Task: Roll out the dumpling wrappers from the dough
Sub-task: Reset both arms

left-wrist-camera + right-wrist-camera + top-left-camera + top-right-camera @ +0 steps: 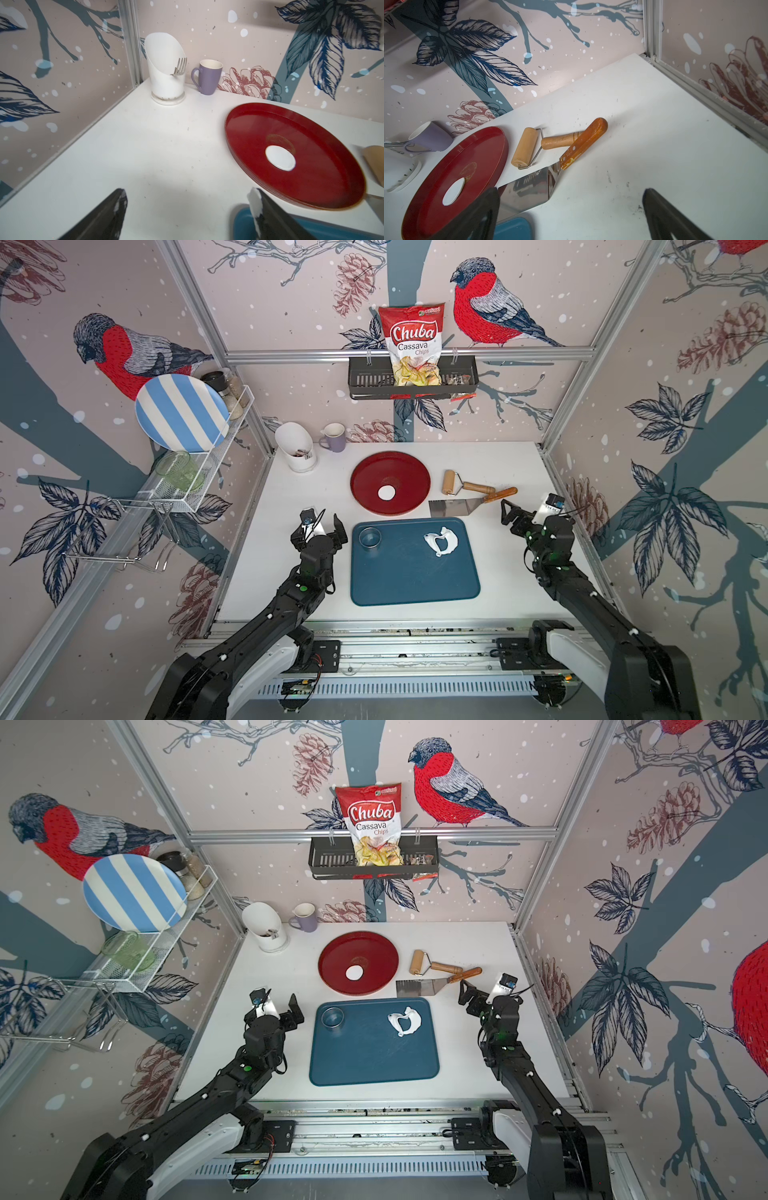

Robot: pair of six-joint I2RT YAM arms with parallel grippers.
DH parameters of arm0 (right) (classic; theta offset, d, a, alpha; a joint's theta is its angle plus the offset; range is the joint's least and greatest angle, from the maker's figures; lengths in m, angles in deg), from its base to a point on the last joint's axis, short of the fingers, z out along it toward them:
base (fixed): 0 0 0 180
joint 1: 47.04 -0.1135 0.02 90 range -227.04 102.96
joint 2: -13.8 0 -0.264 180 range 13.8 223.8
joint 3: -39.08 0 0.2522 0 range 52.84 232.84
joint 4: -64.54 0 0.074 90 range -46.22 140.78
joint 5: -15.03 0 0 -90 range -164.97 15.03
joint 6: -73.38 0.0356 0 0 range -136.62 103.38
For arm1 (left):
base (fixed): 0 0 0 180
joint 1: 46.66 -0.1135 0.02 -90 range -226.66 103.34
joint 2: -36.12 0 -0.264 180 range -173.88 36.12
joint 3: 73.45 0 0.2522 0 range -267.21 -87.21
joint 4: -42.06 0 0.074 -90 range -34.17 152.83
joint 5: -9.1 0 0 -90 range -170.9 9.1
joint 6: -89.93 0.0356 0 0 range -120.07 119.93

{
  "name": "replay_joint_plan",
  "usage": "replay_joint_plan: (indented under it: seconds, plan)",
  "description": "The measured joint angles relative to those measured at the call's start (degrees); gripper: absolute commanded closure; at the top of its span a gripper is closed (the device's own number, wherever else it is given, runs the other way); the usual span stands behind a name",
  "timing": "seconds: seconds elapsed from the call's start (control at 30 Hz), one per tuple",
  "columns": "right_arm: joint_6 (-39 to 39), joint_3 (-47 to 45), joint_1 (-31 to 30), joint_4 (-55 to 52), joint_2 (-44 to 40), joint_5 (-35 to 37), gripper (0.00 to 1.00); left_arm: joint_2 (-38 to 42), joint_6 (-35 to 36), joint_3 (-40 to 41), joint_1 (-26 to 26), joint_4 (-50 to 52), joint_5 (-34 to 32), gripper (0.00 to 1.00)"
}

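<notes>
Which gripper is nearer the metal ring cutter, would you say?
Left. The left gripper is off the tray beside the ring cutter; the right gripper is across the tray, near the spatula.

My two top views look steeply down from above the arm bases toward the back wall, taking in the whole table (498,464). My left wrist camera sits low behind its fingers (104,218), facing past them to the red plate (311,124); the right wrist camera, equally close, sees the same red plate (436,197) beyond its own fingers (467,224).
</notes>
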Motion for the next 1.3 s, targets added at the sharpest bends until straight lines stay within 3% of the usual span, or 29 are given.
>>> replay_joint_plan:
  seconds: [0.17, 0.3, 0.53, 0.83, 1.03, 1.3]
  plan:
    - [-3.9, -8.3, -1.9, 9.7, -5.9, 0.9, 0.0, -7.6, 3.7, 0.0, -7.6, -8.4, 1.0, 0.05]
    - [-7.0, -11.1, -2.2, 14.8, -8.0, 1.3, 0.0, -14.4, 5.6, 0.3, -14.9, -15.0, 6.2, 0.05]
    - [-10.5, -12.3, -2.1, 20.7, -7.0, 1.8, 0.0, -28.5, 9.4, -1.2, -20.1, -25.4, 14.8, 0.03]
    - [-11.9, -11.8, -0.5, 25.5, 2.7, 1.5, 0.0, -35.6, 11.1, 1.2, -22.6, -38.7, 23.1, 0.02]
    - [-12.3, -11.8, 2.1, 29.9, 9.7, 1.0, 0.0, -35.7, 12.0, 0.9, -23.5, -39.5, 27.7, 0.02]
    - [-15.1, -11.1, 3.0, 46.8, 29.6, 1.2, 0.0, -35.4, 12.2, 0.8, -23.5, -40.2, 29.2, 0.02]
